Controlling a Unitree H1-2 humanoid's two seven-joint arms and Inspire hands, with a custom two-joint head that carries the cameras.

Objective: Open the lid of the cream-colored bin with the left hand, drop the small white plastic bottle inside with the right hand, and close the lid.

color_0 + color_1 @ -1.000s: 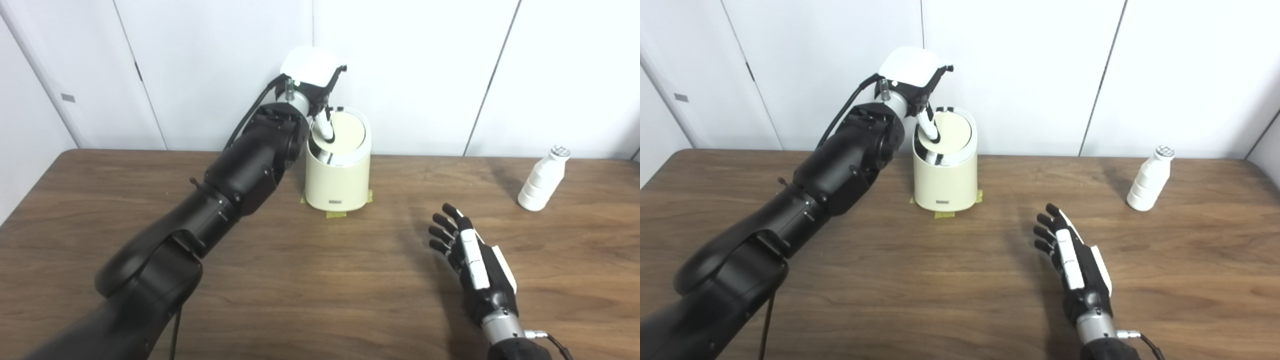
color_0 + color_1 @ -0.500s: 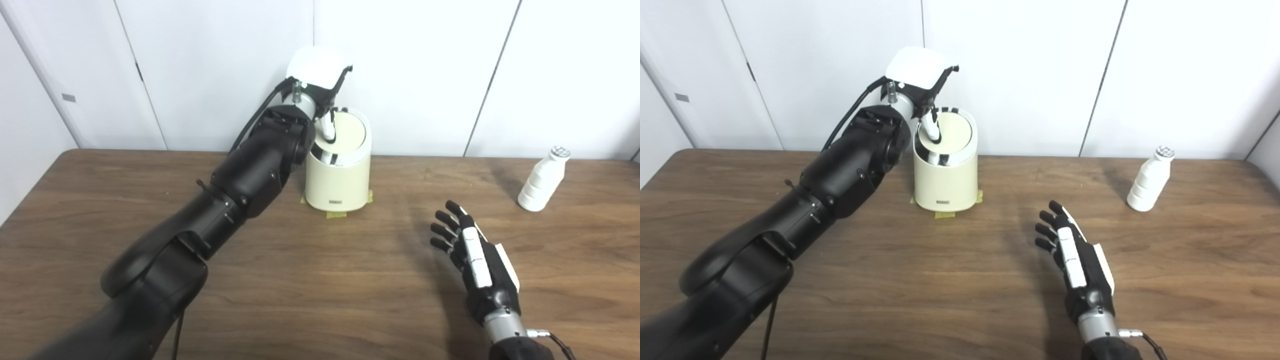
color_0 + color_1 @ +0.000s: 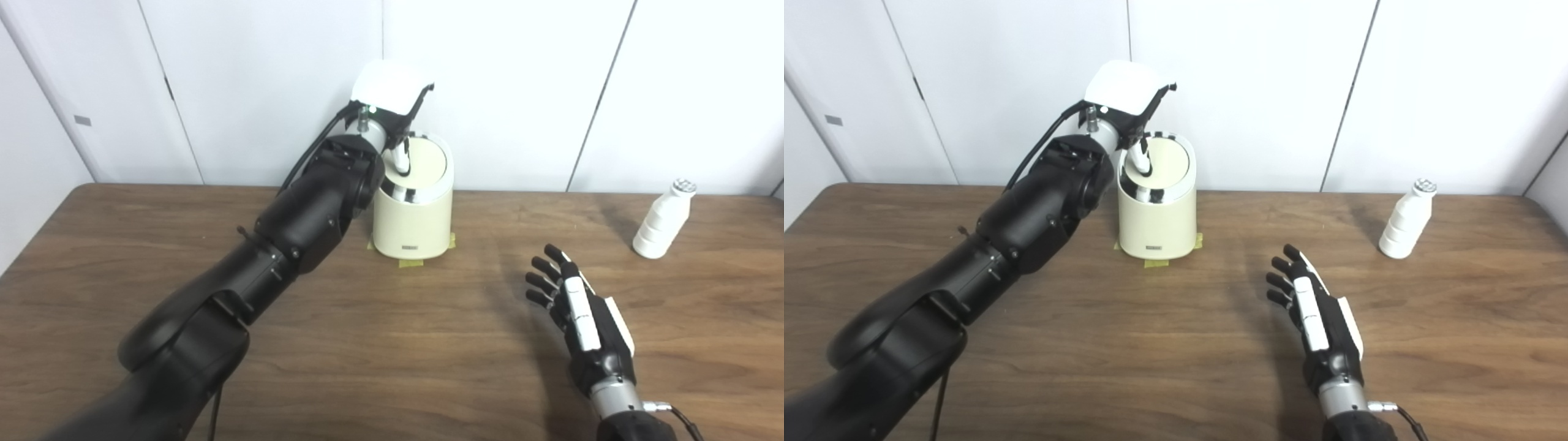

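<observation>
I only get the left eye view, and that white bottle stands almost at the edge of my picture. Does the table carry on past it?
Observer: Yes. In the right eye view the table runs on past the bottle, and its back corner shows further right, so the bottle stands well in from that end.
Operator: And what is beyond that corner?
Observer: A further wall panel comes in at the far right, angled towards the table. It barely shows at the edge of your view.
</observation>
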